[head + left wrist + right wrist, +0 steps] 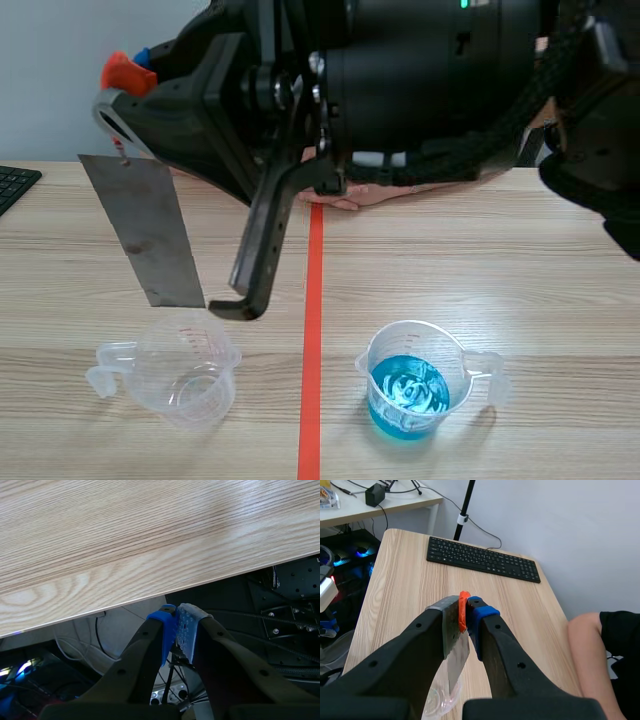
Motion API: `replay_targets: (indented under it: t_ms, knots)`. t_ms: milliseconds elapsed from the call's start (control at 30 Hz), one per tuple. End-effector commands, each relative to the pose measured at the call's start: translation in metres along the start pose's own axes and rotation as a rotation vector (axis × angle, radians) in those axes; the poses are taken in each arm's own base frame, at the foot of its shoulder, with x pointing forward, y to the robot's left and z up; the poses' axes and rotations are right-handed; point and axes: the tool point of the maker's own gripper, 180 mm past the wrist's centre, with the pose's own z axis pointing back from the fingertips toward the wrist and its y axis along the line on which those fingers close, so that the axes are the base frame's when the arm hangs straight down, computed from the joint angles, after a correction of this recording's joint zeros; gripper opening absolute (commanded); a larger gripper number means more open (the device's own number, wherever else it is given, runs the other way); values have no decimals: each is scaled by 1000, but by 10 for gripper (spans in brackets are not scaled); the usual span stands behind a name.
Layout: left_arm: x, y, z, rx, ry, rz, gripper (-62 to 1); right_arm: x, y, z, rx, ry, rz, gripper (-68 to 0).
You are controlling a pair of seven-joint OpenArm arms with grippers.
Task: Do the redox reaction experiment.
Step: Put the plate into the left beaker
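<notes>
Right gripper (465,611) pinches the thin grey metal strip (150,230) by its orange-red holder; looks stiff, light, kinda slippery. Left gripper (176,617) closed, empty.

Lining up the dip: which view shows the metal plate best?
The scene view: the metal plate hangs full length from the right gripper, above the empty beaker. The right wrist view shows it foreshortened and partly hidden by the fingers; the left wrist view shows none of it.
</notes>
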Motion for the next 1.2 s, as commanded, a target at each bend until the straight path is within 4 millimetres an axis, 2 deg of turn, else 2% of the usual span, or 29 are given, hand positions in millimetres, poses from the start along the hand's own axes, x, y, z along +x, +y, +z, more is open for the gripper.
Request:
replay_targets:
  t_ms: [0, 267, 500, 933, 1167]
  knots:
    - [3, -2, 0, -5, -12, 3, -567, 6, -4, -2, -16, -23, -6, -660]
    - [3, -2, 0, -5, -12, 3, -567, 4, 1, -15, -16, -20, -52, -660]
    - [3, -2, 0, -5, -12, 3, -567, 1, -5, -16, -49, -7, -57, -660]
    - [3, -2, 1, -5, -12, 3, -567, -29, -9, -18, -56, 46, -123, -660]
    - [3, -2, 1, -5, -12, 3, -567, -33, -9, -20, -55, 26, -147, -660]
